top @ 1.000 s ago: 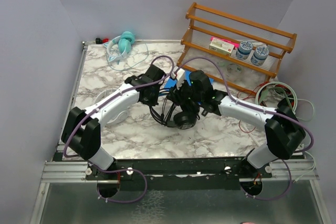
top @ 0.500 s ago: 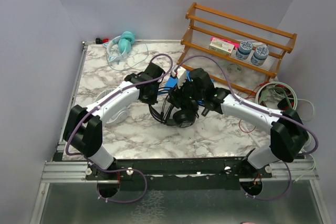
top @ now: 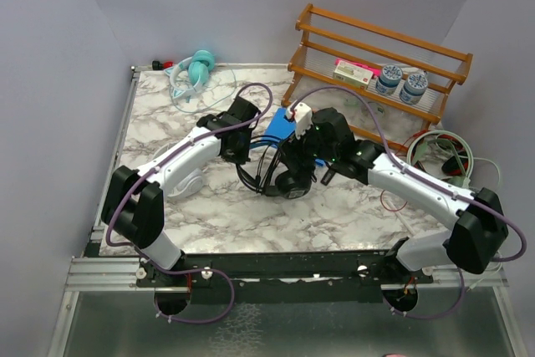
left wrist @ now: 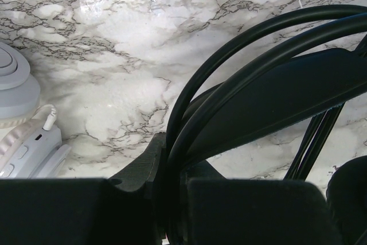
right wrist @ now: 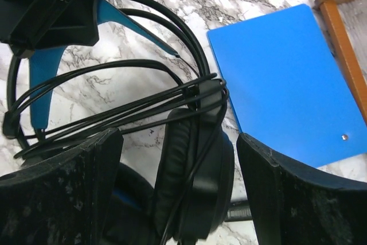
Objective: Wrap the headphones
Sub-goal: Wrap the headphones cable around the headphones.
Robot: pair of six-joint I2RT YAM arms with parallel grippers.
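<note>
Marble table (top: 219, 208), black headphones (top: 285, 180) central

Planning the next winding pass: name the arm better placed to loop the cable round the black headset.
Right. The right gripper is open over the black headset's earcup, with the cable strands crossing just ahead of its fingers. The left gripper looks clamped on the headband, so it best serves as the anchor.

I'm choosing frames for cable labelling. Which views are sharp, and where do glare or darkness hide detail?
Top external: even light, sharp, but the black headset reads as one dark mass. Left wrist: bright glare on the marble table; the left fingers are featureless black. Right wrist: cable strands crisp against marble.
</note>
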